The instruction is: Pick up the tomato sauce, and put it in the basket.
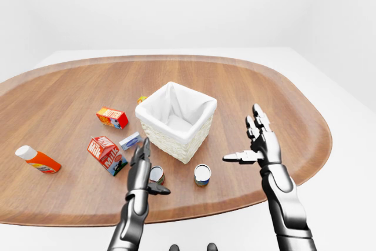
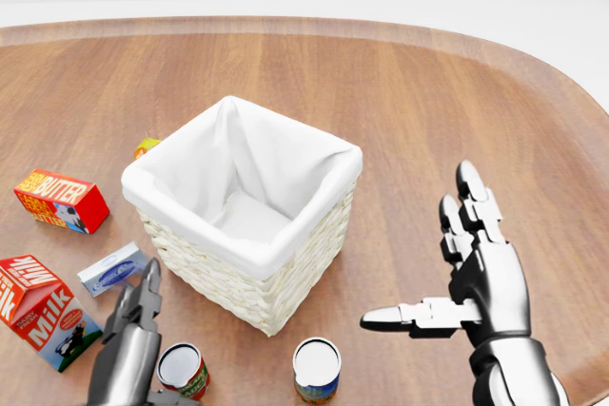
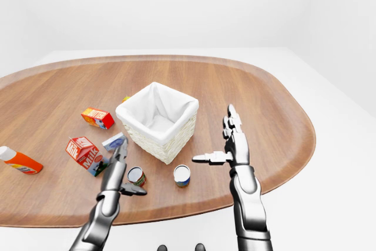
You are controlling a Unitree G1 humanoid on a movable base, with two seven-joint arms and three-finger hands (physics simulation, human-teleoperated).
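The tomato sauce can (image 1: 157, 174), with a red and green label and a silver top, stands upright on the wooden table (image 1: 70, 95) below the basket's left corner. My left hand (image 1: 150, 170) is open right beside the can's left side, fingers up and thumb (image 1: 160, 190) stretched under it; its fingers do not close round the can. The white-lined wicker basket (image 2: 238, 282) stands at the table's middle, empty. My right hand (image 2: 419, 254) is open and empty to the right of the basket.
A second can (image 2: 316, 369) with a blue label stands right of the tomato sauce. A milk carton (image 1: 107, 154), a small blue-white box (image 1: 130, 140), a butter box (image 1: 112, 117) and an orange bottle (image 1: 37, 160) lie left of the basket. A small yellow item (image 1: 141, 99) sits behind it.
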